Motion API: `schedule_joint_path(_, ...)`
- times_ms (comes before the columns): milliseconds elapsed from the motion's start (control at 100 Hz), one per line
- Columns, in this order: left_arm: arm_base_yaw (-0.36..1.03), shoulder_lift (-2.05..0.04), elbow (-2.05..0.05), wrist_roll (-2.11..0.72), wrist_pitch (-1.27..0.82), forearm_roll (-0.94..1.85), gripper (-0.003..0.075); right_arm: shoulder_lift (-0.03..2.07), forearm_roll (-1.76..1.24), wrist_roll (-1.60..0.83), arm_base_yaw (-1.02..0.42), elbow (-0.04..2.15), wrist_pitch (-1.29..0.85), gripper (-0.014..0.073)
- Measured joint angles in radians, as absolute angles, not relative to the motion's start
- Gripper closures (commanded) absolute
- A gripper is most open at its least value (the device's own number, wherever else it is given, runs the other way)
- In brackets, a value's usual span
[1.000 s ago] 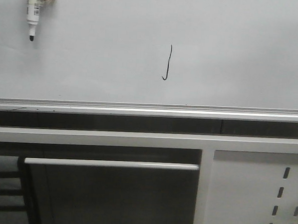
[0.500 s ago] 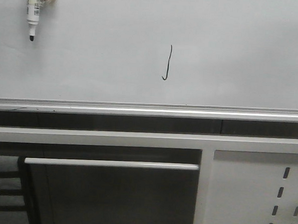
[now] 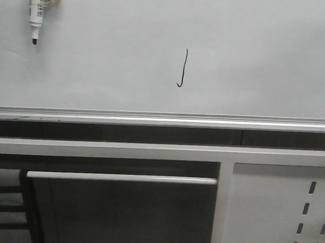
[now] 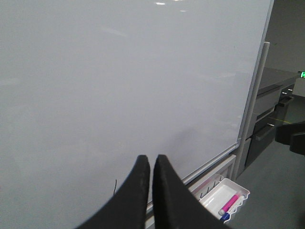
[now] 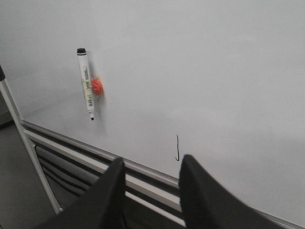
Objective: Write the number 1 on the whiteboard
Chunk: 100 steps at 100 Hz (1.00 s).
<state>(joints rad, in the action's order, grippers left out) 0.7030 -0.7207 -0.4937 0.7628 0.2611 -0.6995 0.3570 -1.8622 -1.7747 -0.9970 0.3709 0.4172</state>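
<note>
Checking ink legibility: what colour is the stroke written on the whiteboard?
Black: the thin, hooked marker stroke on the pale glossy whiteboard, clearest in the front view.

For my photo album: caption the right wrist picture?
Open right claw faces whiteboard bearing number 1; marker hangs nearby.

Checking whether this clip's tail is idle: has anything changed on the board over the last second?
Nothing visibly changed. The stroke and the marker sit where they were on the whiteboard.
</note>
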Motion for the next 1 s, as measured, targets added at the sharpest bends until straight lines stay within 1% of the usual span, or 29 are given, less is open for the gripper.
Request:
schedule_joint_path(280, 0.703, -0.721, -0.494, 0.763, 0.267, -0.699, 0.0741, 0.357, -1.862, -1.777, -0.997, 0.371, 0.386, 0.0362)
schedule_joint_path(320, 0.703, -0.721, -0.494, 0.765, 0.268, -0.699, 0.0741, 0.357, -1.862, -1.777, -0.997, 0.371, 0.388, 0.0399)
schedule_joint_path(350, 0.703, -0.721, -0.494, 0.764, 0.268, -0.699, 0.0741, 0.357, -1.862, -1.777, -0.997, 0.371, 0.394, 0.0443)
schedule_joint_path(390, 0.703, -0.721, -0.494, 0.764, 0.268, -0.699, 0.0741, 0.357, -1.862, -1.777, -0.997, 0.371, 0.410, 0.0541)
schedule_joint_path(400, 0.703, -0.721, -0.494, 0.764, 0.268, -0.699, 0.0741, 0.357, -1.862, -1.777, -0.997, 0.371, 0.413, 0.0580)
schedule_joint_path(420, 0.703, -0.721, -0.494, 0.767, 0.268, -0.699, 0.0741, 0.357, -1.862, -1.777, -0.997, 0.371, 0.426, 0.0620)
schedule_joint_path(430, 0.703, -0.721, -0.494, 0.769, 0.268, -0.699, 0.0741, 0.357, -1.862, -1.777, -0.997, 0.371, 0.436, 0.0661)
schedule_joint_path(440, 0.703, -0.721, -0.494, 0.769, 0.268, -0.699, 0.0741, 0.357, -1.862, -1.777, -0.997, 0.371, 0.442, 0.0665)
schedule_joint_path(590, 0.712, -0.721, -0.494, 0.827, 0.268, -0.746, 0.0741, 0.357, -1.866, -1.777, -0.997, 0.371, 0.512, 0.0657)
schedule_joint_path(700, 0.739, -0.721, -0.489, 0.924, 0.271, -0.890, 0.0741, 0.346, -1.866, -1.777, -0.997, 0.369, 0.485, 0.0657)
schedule_joint_path(860, 0.778, -0.719, -0.447, 1.142, 0.297, -1.150, 0.0741, 0.317, -1.866, -1.777, -0.997, 0.329, 0.485, 0.0657)
schedule_joint_path(1000, 0.781, -0.719, -0.386, 1.241, 0.378, -1.258, 0.0741, 0.296, -1.866, -1.770, -0.997, 0.277, 0.489, 0.0657)
